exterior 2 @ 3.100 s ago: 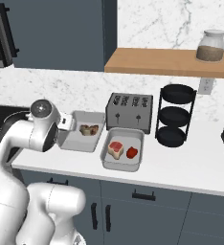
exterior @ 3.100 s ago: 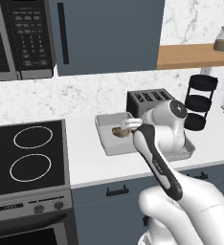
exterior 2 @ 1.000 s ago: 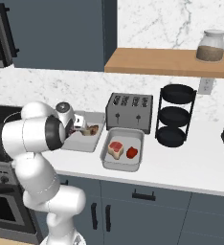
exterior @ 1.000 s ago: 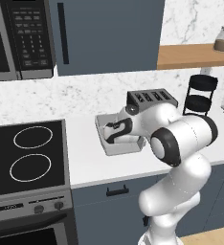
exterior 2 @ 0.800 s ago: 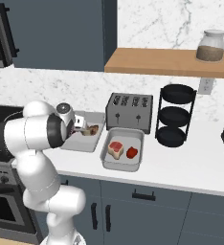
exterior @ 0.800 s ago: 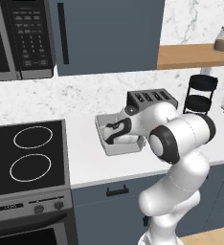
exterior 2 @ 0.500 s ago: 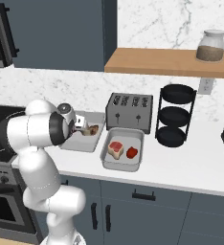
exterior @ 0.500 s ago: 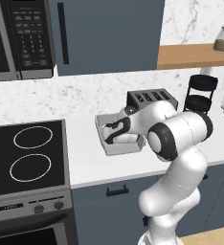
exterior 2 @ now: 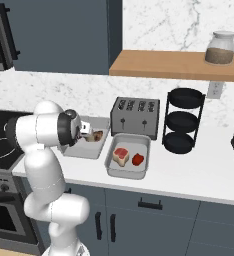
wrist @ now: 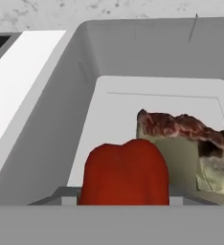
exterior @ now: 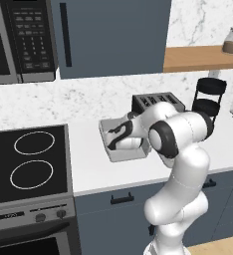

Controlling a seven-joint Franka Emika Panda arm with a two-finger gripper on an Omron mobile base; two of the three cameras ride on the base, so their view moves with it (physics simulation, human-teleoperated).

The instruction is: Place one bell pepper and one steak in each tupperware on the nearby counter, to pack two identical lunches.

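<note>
Lunch-packing nearly done: front tupperware (exterior 2: 110, 169) on the bench (exterior 2: 199, 177) already filled with steak (exterior 2: 121, 155) and bell pepper (exterior 2: 137, 159). Second tupperware (wrist: 56, 119), nearer the stovetop (exterior: 24, 162), holding its steak (wrist: 190, 143). Gripper (exterior: 116, 138) low over it, narrowly closed on the last bell pepper (wrist: 125, 174), just beside that steak, release apparently remaining.

Red bell pepper (wrist: 124, 172) beside mottled steak (wrist: 188, 143), inside grey tupperware (wrist: 61, 110)

white counter (exterior 2: 199, 177), two tupperware trays (exterior 2: 127, 171), toaster (exterior 2: 135, 116), black tiered rack (exterior 2: 183, 127)
</note>
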